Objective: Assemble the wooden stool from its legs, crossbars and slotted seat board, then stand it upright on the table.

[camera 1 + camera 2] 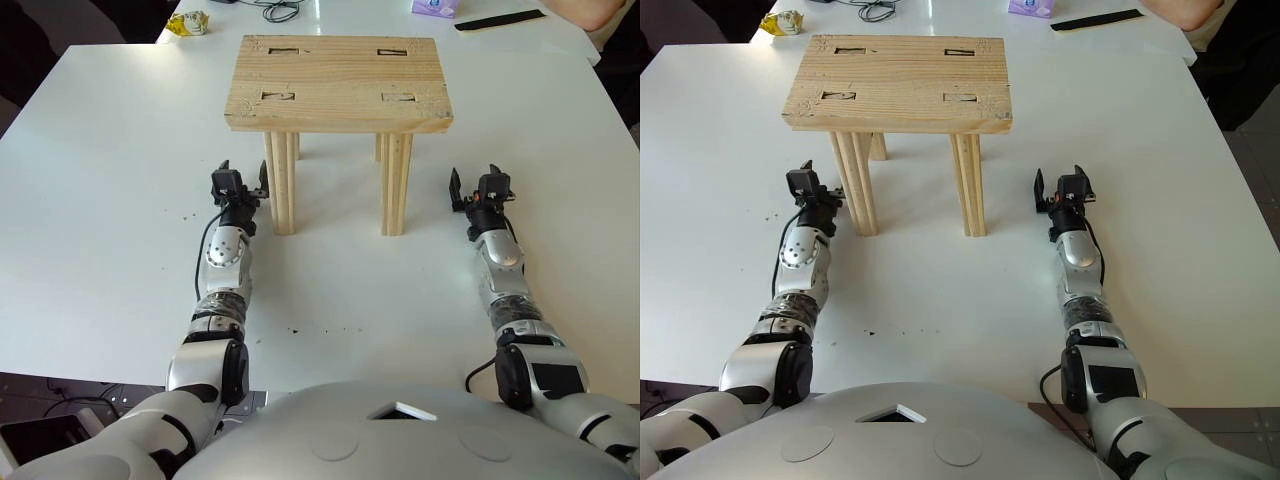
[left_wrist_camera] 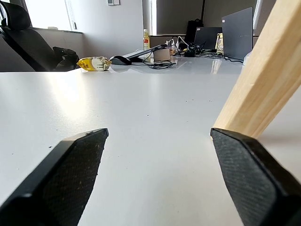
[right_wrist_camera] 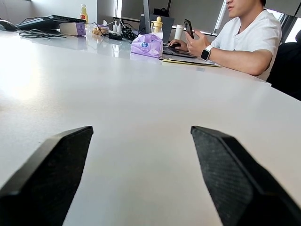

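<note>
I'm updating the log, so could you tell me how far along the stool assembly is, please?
Done, it seems: the stool stands upright on the table, seat board on its legs. Nothing is in hand: the left gripper lies open beside a front leg, the right gripper open, clear of the stool. Nothing visible is left.

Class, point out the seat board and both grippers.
seat board point(image 1: 338, 82), left eye view, top face.
left gripper point(image 1: 244, 172), left eye view, between fingertips.
right gripper point(image 1: 474, 178), left eye view, between fingertips.

pale wood stool point(image 1: 338, 84), white table point(image 1: 110, 190) — black claws
</note>
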Controlling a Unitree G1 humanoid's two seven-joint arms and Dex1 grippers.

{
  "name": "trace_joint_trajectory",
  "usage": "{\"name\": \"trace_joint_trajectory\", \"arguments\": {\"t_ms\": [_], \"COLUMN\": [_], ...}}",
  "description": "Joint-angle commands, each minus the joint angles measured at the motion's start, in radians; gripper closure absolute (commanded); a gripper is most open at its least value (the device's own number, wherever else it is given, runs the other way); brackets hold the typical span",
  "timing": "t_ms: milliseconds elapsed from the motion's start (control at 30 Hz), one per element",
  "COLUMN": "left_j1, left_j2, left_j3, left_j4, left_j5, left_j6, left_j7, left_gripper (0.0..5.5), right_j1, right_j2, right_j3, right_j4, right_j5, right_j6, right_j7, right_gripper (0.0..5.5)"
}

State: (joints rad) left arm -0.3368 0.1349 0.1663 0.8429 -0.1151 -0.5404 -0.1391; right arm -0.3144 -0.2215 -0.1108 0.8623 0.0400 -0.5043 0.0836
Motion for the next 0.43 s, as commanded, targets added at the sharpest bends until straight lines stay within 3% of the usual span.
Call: {"name": "trace_joint_trajectory", "arguments": {"t_ms": [33, 433], "left_j1": [0.000, -0.012], "left_j2": [0.016, 0.025], "left_j3": [0.001, -0.004], "left_j4": [-0.011, -0.011], "left_j5": [0.017, 0.023], "left_j6": [-0.007, -0.001], "left_j7": [0.010, 0.010], "left_gripper": [1.46, 1.46], "right_j1": [0.008, 0.011], "right_j2": [0.000, 0.006], "right_j3": [-0.002, -0.002], "right_j4": [0.007, 0.005], "right_j5": [-0.009, -0.020], "right_j6": [0.007, 0.006], "right_j7": [-0.001, -0.011], "right_gripper": [1.65, 1.65]}}
